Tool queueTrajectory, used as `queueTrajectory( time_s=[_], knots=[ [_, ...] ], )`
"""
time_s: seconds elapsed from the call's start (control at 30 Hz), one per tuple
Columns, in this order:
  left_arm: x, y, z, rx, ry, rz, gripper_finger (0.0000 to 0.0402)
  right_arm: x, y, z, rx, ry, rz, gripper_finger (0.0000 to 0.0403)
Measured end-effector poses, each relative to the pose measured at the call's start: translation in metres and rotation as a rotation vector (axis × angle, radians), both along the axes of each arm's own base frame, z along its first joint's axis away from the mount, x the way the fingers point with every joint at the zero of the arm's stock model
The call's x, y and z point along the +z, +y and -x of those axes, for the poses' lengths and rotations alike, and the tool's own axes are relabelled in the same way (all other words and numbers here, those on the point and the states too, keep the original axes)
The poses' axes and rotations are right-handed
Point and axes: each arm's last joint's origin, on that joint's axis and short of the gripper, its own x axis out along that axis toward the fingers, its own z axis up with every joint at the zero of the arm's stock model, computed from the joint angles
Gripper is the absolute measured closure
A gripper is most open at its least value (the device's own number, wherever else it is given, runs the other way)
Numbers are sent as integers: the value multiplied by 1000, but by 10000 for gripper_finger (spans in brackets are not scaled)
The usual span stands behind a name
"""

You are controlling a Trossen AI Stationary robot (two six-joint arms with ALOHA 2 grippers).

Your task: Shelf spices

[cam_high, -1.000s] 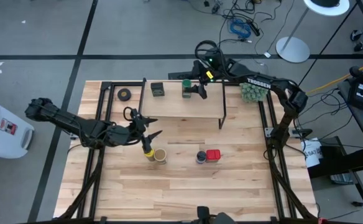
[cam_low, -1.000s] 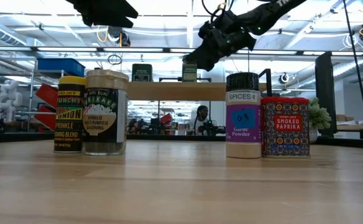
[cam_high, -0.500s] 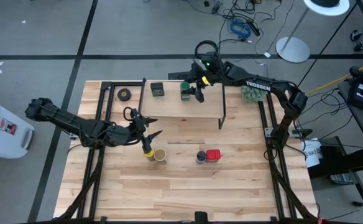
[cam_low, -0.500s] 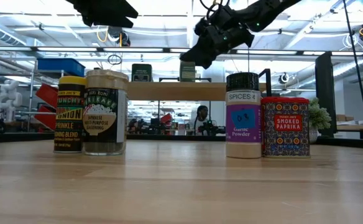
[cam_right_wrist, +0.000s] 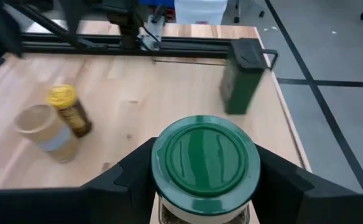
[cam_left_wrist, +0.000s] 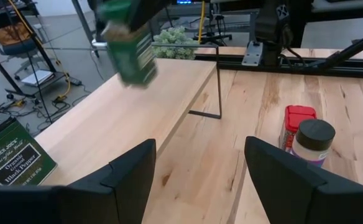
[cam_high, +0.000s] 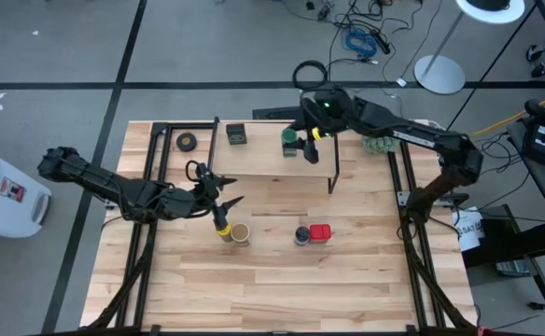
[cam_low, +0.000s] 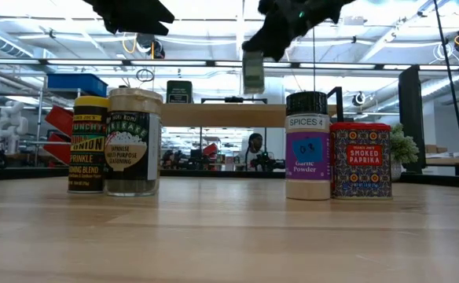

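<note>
Risk: right end effector [cam_high: 302, 142], clamped on the green-lidded jar [cam_right_wrist: 206, 163] above the shelf [cam_high: 254, 161], could tip it if released tilted.

You are running 2 matte black arms built from chunky, angular links joined by rounded joints. The right arm [cam_high: 412, 138] carries white lettering along its long forearm link, with a small green light and a yellow tag near its wrist. A thin black cable loops over the wrist of the left arm [cam_high: 104, 187]. The left gripper [cam_left_wrist: 200, 174] shows 2 broad, flat black fingers with bevelled edges. The right gripper [cam_right_wrist: 203, 180] has the same dark, faceted fingers.
</note>
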Motion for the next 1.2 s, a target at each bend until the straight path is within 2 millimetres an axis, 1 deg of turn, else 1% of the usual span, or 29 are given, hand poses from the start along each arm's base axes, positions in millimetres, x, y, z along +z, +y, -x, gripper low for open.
queueTrajectory(
  time_s=[0.2,0.37,0.53,0.73,0.83,0.9,1.1,1.2],
  knots=[
    [0,0,0,0,-1,2,146,28,41,25,60,-11,-43,207],
    [0,0,0,0,-1,2,146,48,73,54,103,-14,-96,207],
    [0,0,0,0,-2,2,146,57,98,81,137,26,-167,206],
    [0,0,0,-1,-5,1,146,60,117,105,126,98,-216,205],
    [1,0,0,-1,-6,2,146,57,125,111,128,122,-231,205],
    [1,0,0,-1,-11,3,146,49,131,114,135,155,-253,205],
    [1,0,0,-1,-14,4,146,13,146,120,150,220,-333,205],
    [1,0,0,-1,-13,4,146,-10,153,121,164,230,-366,207]
  ],
)
